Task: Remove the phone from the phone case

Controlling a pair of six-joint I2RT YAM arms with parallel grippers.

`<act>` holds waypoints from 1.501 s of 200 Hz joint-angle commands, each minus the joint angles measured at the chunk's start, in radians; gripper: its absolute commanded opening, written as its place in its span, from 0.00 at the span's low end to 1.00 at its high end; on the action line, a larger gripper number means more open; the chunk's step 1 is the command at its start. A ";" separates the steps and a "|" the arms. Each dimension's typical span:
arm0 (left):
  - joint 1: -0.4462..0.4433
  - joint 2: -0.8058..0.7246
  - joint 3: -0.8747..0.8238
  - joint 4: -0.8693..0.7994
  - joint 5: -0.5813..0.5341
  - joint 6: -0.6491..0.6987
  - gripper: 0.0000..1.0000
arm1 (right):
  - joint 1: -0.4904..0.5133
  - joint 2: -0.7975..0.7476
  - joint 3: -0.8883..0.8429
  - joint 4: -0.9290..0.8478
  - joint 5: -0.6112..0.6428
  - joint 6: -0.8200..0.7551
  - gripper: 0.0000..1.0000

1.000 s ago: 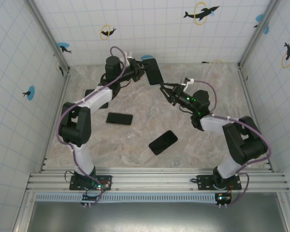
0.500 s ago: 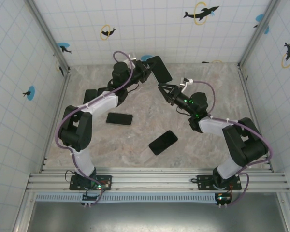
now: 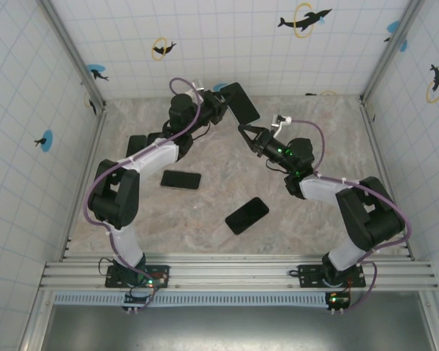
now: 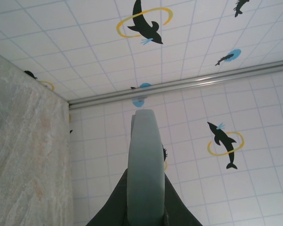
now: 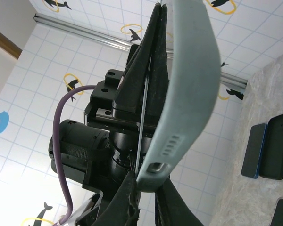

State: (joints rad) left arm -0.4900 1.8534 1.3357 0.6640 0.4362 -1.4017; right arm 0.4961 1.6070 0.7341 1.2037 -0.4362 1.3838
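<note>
Right pincer (image 3: pixel 242 129) has closed onto phone case (image 3: pixel 240 103); left pincer (image 3: pixel 219 109) clamps it.

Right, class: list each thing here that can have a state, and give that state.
Left gripper: shut on the case.
Right gripper: shut on the case's port end.
Case: held in the air by both grippers.
Phone: inside the case.
Loose phones: lying flat, untouched.

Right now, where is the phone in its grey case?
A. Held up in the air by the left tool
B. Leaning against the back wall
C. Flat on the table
A: the left tool clamps the cased phone clear of the table, while the right tool pinches its lower end.
</note>
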 commanded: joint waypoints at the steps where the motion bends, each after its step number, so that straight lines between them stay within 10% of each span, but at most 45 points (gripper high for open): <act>1: -0.002 -0.052 0.020 0.096 0.019 -0.041 0.00 | -0.007 0.009 0.025 -0.029 0.003 -0.052 0.09; 139: -0.001 -0.053 0.115 0.062 0.136 -0.080 0.00 | -0.047 -0.070 0.038 -0.500 0.024 -0.569 0.03; 223: 0.097 -0.038 0.185 -0.065 0.426 0.403 0.00 | -0.136 -0.130 0.041 -0.378 -0.393 -0.782 0.48; 275: 0.104 -0.050 0.277 -0.380 0.564 0.934 0.00 | -0.191 -0.157 0.152 -0.654 -0.591 -1.167 0.56; 300: 0.128 -0.056 0.282 -0.364 0.587 0.946 0.00 | -0.209 -0.135 0.232 -0.809 -0.609 -1.274 0.56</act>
State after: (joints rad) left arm -0.3695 1.8320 1.5864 0.3267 0.9165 -0.6582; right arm 0.3000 1.4822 0.8677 0.5556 -0.9276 0.3191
